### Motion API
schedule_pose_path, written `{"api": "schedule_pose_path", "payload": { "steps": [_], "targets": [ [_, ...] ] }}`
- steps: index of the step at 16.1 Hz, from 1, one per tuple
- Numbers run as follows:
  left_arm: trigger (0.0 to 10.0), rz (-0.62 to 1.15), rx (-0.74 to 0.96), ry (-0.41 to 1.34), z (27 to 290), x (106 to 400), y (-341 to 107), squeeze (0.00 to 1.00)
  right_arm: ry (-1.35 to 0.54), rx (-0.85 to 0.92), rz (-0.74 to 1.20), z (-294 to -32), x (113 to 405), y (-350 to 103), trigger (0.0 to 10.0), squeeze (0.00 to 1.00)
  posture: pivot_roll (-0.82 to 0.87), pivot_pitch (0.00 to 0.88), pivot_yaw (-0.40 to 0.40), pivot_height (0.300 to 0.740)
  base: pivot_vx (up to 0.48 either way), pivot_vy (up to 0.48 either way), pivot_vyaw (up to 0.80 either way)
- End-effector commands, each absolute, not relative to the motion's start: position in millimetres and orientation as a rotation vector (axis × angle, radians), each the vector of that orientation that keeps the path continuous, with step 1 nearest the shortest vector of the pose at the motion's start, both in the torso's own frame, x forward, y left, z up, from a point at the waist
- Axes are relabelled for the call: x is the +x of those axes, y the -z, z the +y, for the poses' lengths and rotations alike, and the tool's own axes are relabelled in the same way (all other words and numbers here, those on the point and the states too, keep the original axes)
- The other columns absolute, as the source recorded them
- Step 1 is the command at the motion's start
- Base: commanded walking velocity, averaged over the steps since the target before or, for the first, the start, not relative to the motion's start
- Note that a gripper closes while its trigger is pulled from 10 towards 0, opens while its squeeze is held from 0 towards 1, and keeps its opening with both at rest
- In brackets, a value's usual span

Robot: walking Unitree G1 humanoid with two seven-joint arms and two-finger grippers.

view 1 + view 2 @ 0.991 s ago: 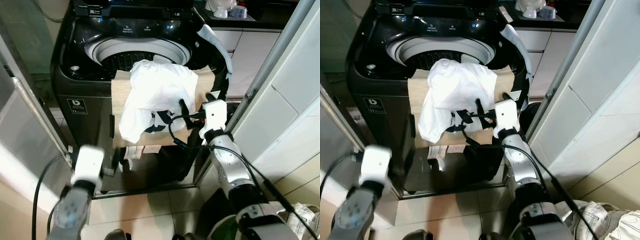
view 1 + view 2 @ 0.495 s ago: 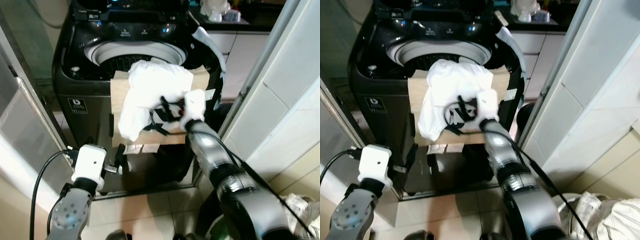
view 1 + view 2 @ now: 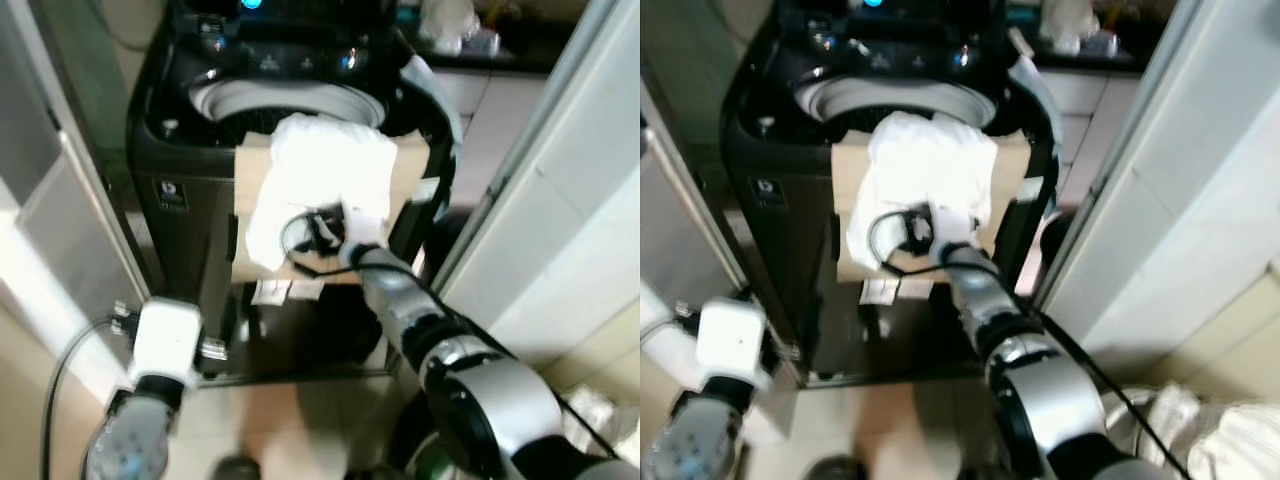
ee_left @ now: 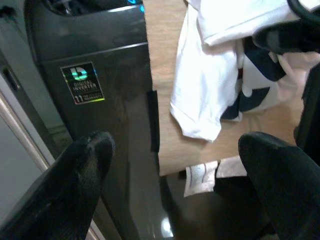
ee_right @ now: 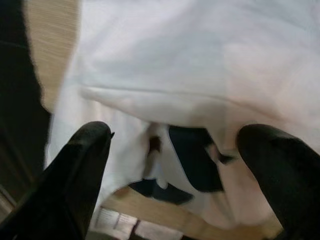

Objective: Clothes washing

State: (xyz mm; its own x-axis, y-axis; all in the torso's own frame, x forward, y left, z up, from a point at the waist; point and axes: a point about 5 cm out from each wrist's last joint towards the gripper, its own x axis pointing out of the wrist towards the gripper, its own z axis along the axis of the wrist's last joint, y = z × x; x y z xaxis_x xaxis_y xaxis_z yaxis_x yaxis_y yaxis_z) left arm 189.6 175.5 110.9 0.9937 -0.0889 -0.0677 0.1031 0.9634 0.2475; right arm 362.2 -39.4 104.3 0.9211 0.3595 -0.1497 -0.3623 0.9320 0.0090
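A white garment [image 3: 320, 175] with a dark print is draped over a tan board [image 3: 252, 190] that leans on the front rim of the black top-loading washing machine [image 3: 180, 170]. The machine's drum [image 3: 285, 100] is open behind it. My right gripper [image 3: 318, 232] reaches to the garment's lower part. In the right wrist view it [image 5: 175, 132] is open, with the printed cloth [image 5: 190, 165] close ahead between the fingers. My left gripper [image 4: 175, 140] is open and hangs low at the machine's front left, facing the board.
White wall panels [image 3: 560, 200] close in on the right and a grey panel [image 3: 60, 220] on the left. A counter with items [image 3: 450, 25] lies behind on the right. Pale clothes [image 3: 1240, 450] lie in a basket at the lower right.
My right arm has stretched forward from beside the board to the garment's lower printed part. The camera has shifted and blurred. The left arm stays low.
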Motion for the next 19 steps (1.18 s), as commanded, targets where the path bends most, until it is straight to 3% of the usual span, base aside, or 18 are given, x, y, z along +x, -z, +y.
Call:
{"api": "schedule_pose_path", "payload": {
  "steps": [1,7,10,12,13,16,19],
  "targets": [
    [10.0,0.023,0.273,0.095,173.0,190.7,-119.1,0.00,-0.381,-0.051,0.133,-33.6,367.3,-115.2,10.0,0.00,0.19,0.061,-0.084,0.740,0.000,0.000,0.00],
    [10.0,-0.032,0.298,0.077,163.8,191.4,-131.9,0.00,-0.344,-0.250,0.009,-34.7,385.9,-154.3,10.0,0.00,0.21,0.089,-0.109,0.740,0.000,0.000,0.00],
    [10.0,-0.061,0.293,0.045,163.3,198.9,-136.2,0.00,-0.313,-0.219,-0.041,-36.2,390.8,-168.7,10.0,0.00,0.21,0.083,-0.121,0.740,0.000,0.000,0.00],
    [10.0,-0.117,0.297,0.007,164.9,212.7,-146.2,0.00,-0.257,-0.081,-0.293,-51.1,396.5,-210.5,10.0,0.00,0.19,0.040,-0.147,0.740,0.000,0.000,0.00],
    [10.0,-0.124,0.295,0.005,164.8,215.0,-147.2,0.00,-0.260,-0.070,-0.328,-54.0,395.5,-213.1,10.0,0.00,0.18,0.031,-0.146,0.740,0.000,0.000,0.00],
    [10.0,-0.135,0.320,0.028,160.6,228.5,-146.2,0.00,-0.260,-0.081,-0.490,-80.1,372.8,-202.2,10.0,0.00,0.09,0.000,-0.132,0.740,0.000,0.000,0.00],
    [10.0,-0.172,0.283,0.032,157.6,240.9,-152.9,0.00,-0.170,-0.132,-0.505,-120.3,321.5,-167.0,10.0,0.00,0.03,0.000,-0.098,0.740,0.000,0.000,0.00]
  ]
}}
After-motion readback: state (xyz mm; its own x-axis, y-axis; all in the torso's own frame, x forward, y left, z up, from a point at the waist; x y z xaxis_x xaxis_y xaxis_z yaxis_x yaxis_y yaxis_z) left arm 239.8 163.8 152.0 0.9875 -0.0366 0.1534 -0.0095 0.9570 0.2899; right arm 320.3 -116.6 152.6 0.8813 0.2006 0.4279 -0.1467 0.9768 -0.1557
